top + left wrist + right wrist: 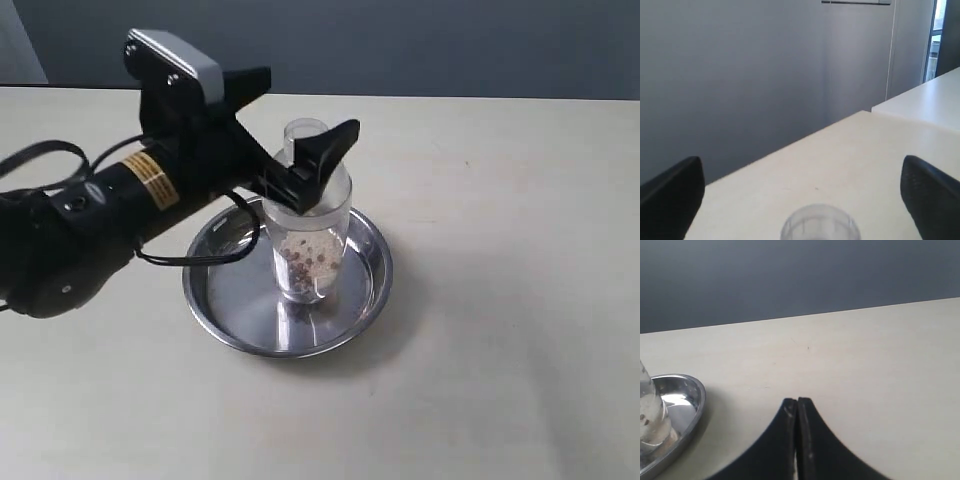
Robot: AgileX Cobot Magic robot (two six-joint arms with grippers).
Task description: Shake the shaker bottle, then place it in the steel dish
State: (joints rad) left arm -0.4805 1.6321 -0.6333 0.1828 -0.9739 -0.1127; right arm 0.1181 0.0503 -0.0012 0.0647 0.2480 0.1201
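The shaker bottle (312, 250) stands upright in the middle of the steel dish (232, 300), brown and beige bits in its lower half. My left gripper (292, 115) is open wide at the height of the bottle's shoulder and cap, one finger on each side, apart from the plastic. In the left wrist view the fingers (671, 200) sit at the frame's edges with the clear cap (820, 224) low between them. My right gripper (797, 404) is shut on nothing, beside the dish (692, 390) and the bottle (650, 412); the exterior view does not show it.
The beige table (500, 200) stretches right and front of the dish. The left arm and its black cable (190, 255) lie over the dish's left rim. A grey wall stands behind the table's far edge. A second table top (935, 100) shows in the left wrist view.
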